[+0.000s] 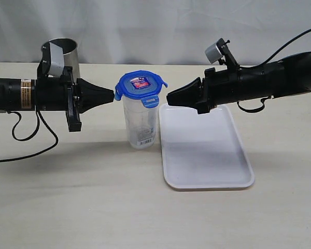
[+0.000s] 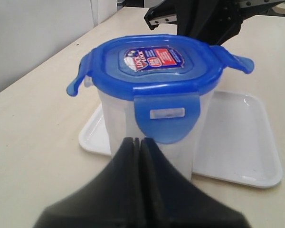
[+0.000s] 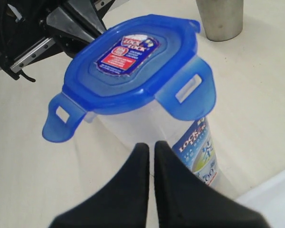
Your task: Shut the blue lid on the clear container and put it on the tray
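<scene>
The clear container [image 1: 141, 124] stands upright on the table just left of the tray [image 1: 207, 155]. The blue lid [image 1: 140, 85] rests on its mouth, and its flaps [image 1: 152, 100] stick outward. My left gripper [image 1: 113, 94] is shut and empty, its tip level with the lid's left side, a small gap away. From the right, my right gripper [image 1: 169, 96] is shut and empty too, its tip close to the lid's right flap. The lid [image 2: 154, 66] fills the left wrist view above my shut left gripper [image 2: 137, 141]. In the right wrist view the lid [image 3: 133, 61] sits beyond my right gripper [image 3: 148, 146].
A grey steel cup [image 1: 62, 54] stands behind my left arm at the back left. The white tray lies flat with nothing on it, its near edge towards the table's front. A black cable [image 1: 26, 140] loops on the table under the left arm.
</scene>
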`<state>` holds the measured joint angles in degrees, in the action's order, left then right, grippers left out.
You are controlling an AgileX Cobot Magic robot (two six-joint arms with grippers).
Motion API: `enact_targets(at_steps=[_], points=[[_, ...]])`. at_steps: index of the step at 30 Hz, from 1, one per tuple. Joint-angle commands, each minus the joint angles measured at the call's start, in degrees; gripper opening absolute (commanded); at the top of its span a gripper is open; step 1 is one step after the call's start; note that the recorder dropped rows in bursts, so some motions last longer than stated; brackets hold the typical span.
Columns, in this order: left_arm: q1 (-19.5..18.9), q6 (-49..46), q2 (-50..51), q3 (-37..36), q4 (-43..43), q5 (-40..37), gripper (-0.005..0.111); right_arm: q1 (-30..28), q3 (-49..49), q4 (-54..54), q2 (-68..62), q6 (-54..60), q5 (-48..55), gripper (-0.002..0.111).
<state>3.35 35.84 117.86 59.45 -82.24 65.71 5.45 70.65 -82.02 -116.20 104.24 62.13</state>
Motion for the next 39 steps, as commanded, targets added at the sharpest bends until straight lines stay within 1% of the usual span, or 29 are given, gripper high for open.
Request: enact_targets(at_steps=[1,3,7,8,11,14,20,23,24,25,27,30,32,33,34,35,36,39], points=[[0.08,0.38,-0.01,-0.35,0.26,-0.66,0.0,0.08,0.21,0.29,0.11,0.02,0.83,0.004],[-0.04,-0.61,-0.01,-1.46,3.48,-2.22,0.0,0.08,0.21,0.29,0.11,0.02,0.83,0.004],[-0.04,-4.98,-0.01,-3.96,9.91,-10.01,0.0,0.08,0.21,0.82,0.11,0.01,0.83,0.004],[-0.04,-6.45,-0.01,-4.8,10.83,-10.28,0.0,0.08,0.21,0.82,0.11,0.01,0.83,0.004],[-0.04,-11.11,-0.01,-7.8,10.98,-9.25,0.0,0.08,0.21,0.82,0.11,0.01,0.83,0.004],[-0.04,-13.51,-0.01,-10.24,10.71,-7.39,0.0,0.08,0.21,0.95,0.11,0.01,0.83,0.004],[0.07,-14.7,0.5,-12.82,10.41,2.44,0.0,0.08,0.21,1.08,0.11,0.01,0.83,0.004],[0.07,-14.68,2.21,-13.07,11.45,3.1,0.001,0.08,0.21,1.26,0.11,0.01,0.83,0.004],[0.2,-14.83,2.85,-13.07,11.56,3.6,0.003,0.08,0.21,1.26,0.11,0.01,0.83,0.004],[0.34,-15.22,3.7,-13.07,11.88,4.25,0.007,0.08,0.21,1.26,0.11,0.01,0.83,0.004],[1.25,-16.89,5.0,-13.07,12.92,4.25,0.019,0.08,0.21,1.26,0.11,0.01,0.83,0.004],[2.81,-22.47,6.07,-13.07,15.07,4.25,0.05,0.08,0.21,1.26,0.11,0.01,0.83,0.004],[4.27,-22.76,6.72,-13.07,19.27,4.25,0.076,0.08,0.21,1.26,0.11,0.01,0.83,0.004],[5.09,-22.76,7.14,-13.07,22.3,4.25,0.086,0.08,0.21,1.26,0.11,0.01,0.83,0.004],[5.94,-22.34,7.42,-13.07,25.16,2.7,0.095,0.08,0.21,1.26,0.11,0.01,0.83,0.004],[6.8,-22.53,7.75,-12.95,26.88,0.3,0.099,0.08,0.21,1.39,0.11,-0.13,0.83,0.004],[7.49,-22.87,7.9,-12.61,27.91,-1.21,0.101,0.08,0.21,1.39,0.11,-0.13,0.83,0.004],[9.43,-22.87,8.15,-11.0,28.33,-3.74,0.101,0.08,0.21,1.69,0.11,-0.45,0.83,0.004]])
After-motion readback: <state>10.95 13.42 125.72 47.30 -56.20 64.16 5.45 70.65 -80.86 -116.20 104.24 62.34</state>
